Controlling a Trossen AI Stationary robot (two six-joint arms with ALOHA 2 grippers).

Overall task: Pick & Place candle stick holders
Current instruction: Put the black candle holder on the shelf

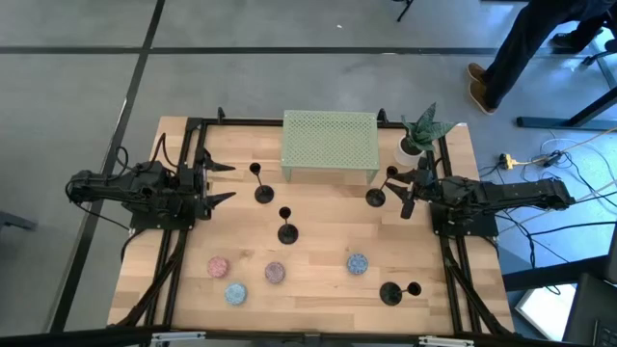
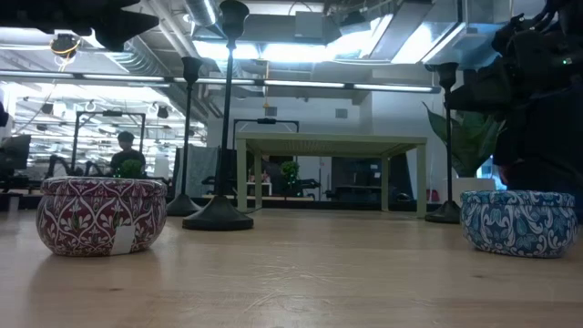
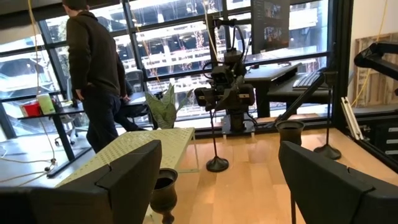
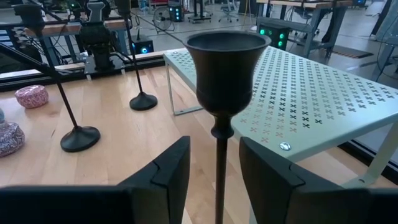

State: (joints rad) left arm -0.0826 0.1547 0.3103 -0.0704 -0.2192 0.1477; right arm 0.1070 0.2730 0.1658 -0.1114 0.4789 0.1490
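Note:
Four black candle stick holders stand upright on their round bases on the wooden table: one point(image 1: 262, 193) just ahead of my left gripper, one point(image 1: 287, 231) mid-table, one point(image 1: 376, 198) at my right gripper, one point(image 1: 390, 292) near the front right. My right gripper point(image 1: 397, 188) is open. Its fingers point(image 4: 168, 174) stand on either side of that holder's thin stem point(image 4: 219, 180), below the cup point(image 4: 227, 68), with a gap on both sides. My left gripper point(image 1: 227, 183) is open and empty, with the nearest holder's cup point(image 3: 163, 186) just in front of it.
A green perforated shelf point(image 1: 330, 145) stands at the table's far middle, with a potted plant point(image 1: 419, 135) to its right. Several pink and blue patterned round tins point(image 1: 276, 273) sit along the near half. A person point(image 1: 525, 43) stands beyond the far right corner.

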